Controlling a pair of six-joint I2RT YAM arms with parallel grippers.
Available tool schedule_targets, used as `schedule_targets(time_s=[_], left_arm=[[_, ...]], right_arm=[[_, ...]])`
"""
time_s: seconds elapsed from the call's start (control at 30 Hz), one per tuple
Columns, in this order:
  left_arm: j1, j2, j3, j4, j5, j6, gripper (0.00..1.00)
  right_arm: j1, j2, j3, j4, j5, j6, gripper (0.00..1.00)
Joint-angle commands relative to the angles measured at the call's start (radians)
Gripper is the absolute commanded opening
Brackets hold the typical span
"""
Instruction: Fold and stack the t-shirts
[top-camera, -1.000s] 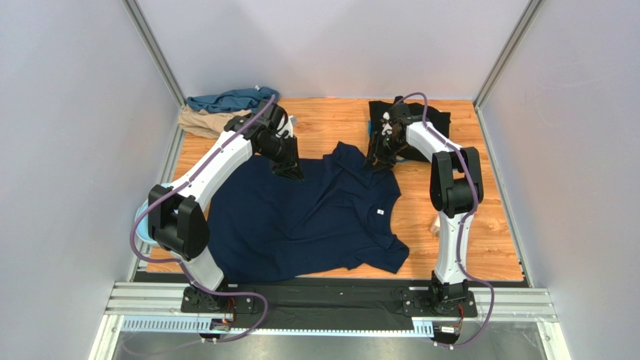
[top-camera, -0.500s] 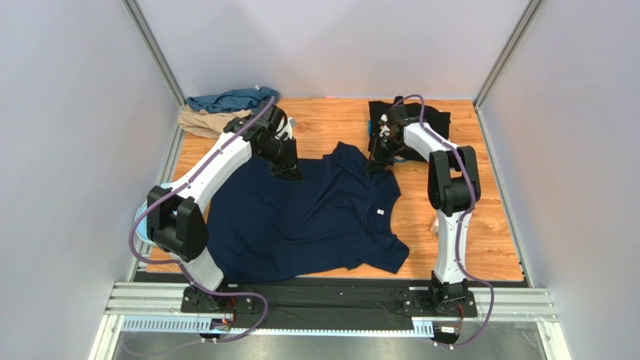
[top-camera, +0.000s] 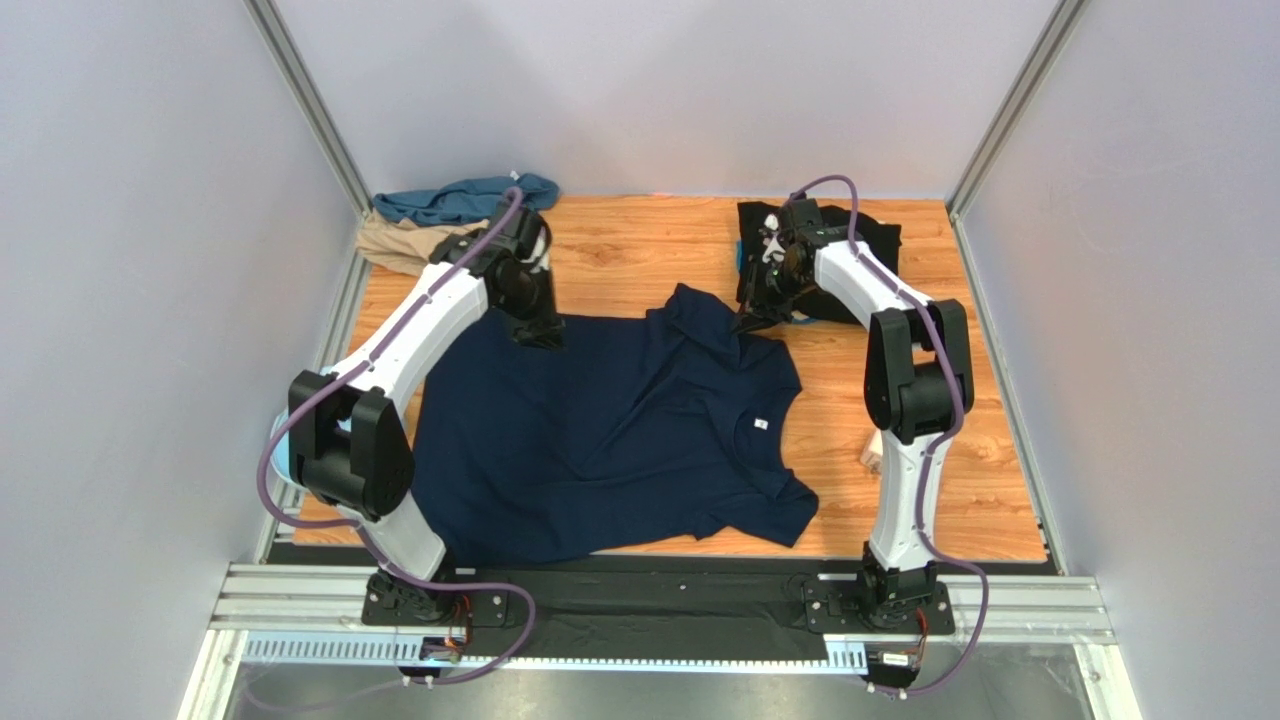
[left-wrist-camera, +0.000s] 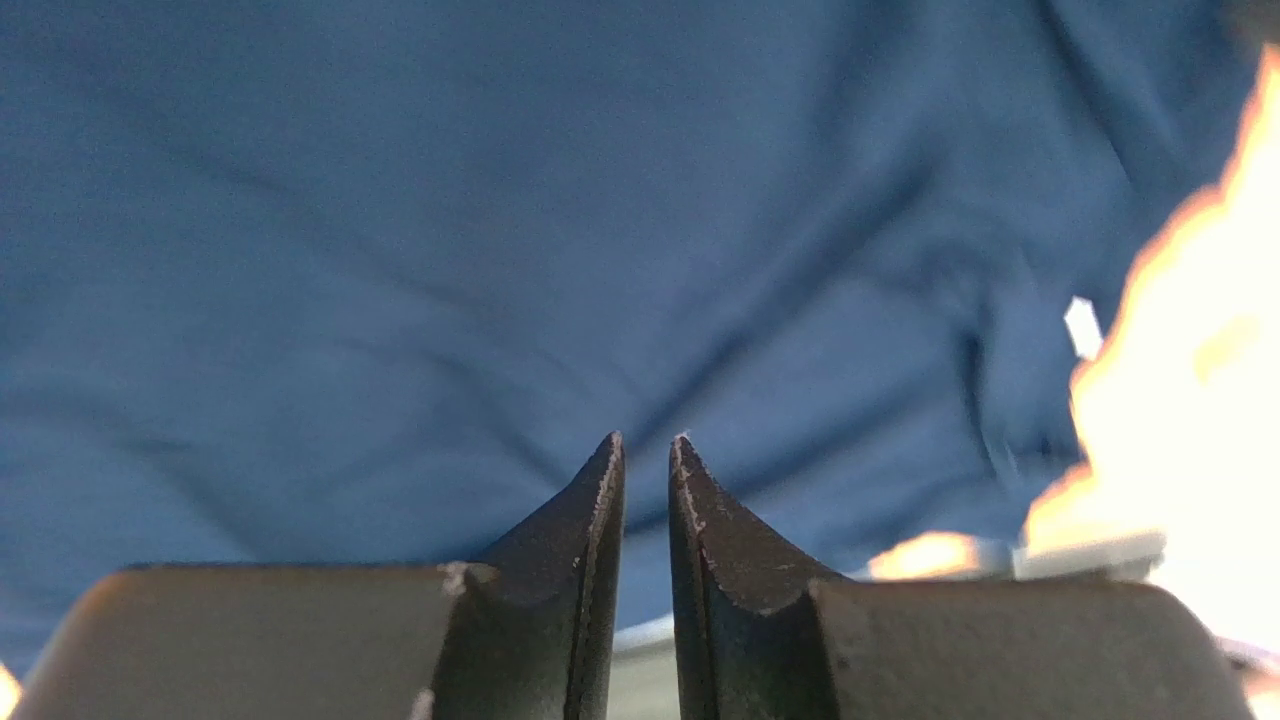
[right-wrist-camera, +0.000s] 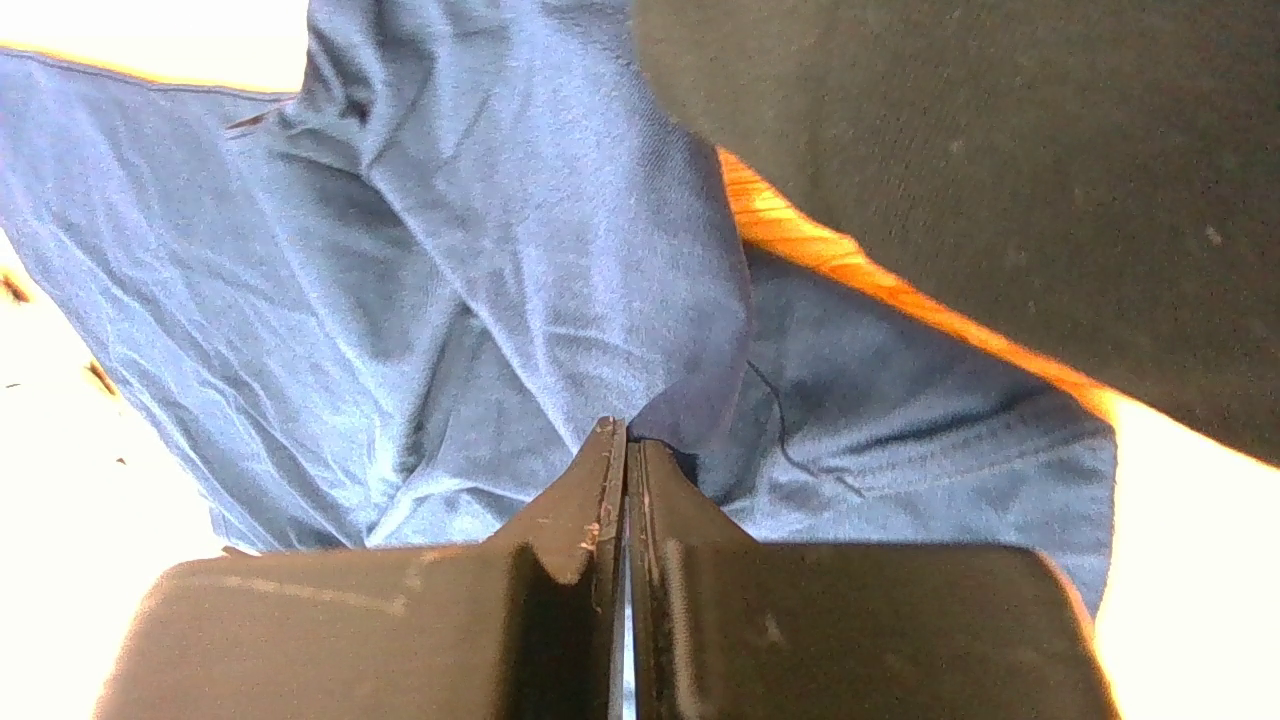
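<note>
Now the navy t-shirt (top-camera: 601, 435) is clamped by the just-clenched right end effector (right-wrist-camera: 625, 435); the left end effector (left-wrist-camera: 646, 443) is seen slightly parted, empty; straightening can probably be started.

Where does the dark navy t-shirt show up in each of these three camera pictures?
Top external: the navy t-shirt lies spread over the middle of the table.
Left wrist: the navy t-shirt fills nearly the whole picture.
Right wrist: the navy t-shirt covers the left and centre, bunched up into the right gripper.
Shared landmark: the orange wooden table, at the right edge in the left wrist view and a thin strip in the right wrist view.
</note>
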Motion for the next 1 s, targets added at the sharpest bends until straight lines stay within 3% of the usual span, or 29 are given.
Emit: schedule_targets(time_s=[0.0,0.2,0.37,0.63,0.97], left_arm=[[0.143,0.072,0.04,0.041,-0.202,-0.031,0.22],[0.277,0.244,0.179,0.03,-0.32,0.011,0.23],[0.318,0.312,0.232,0.012,-0.248,0.006,0.23],[0.318,0.203,0.106,0.042,-0.178,0.032,0.23],[0.329,0.161,0.026,0.081,-0.17,0.074,0.25]], right_arm=[[0.001,-0.074,0.014,-0.003,0.017,-0.028,0.0],[-0.009,-0.063,0.075,-0.033,-0.008,-0.02,0.0],[-0.009,-0.073,0.074,-0.041,-0.006,0.006,0.0],[-0.014,-0.08,0.002,-0.021,-0.015,0.033,0.0],[-0.032,-0.048,0.062,-0.02,-0.035,0.059,0.0]])
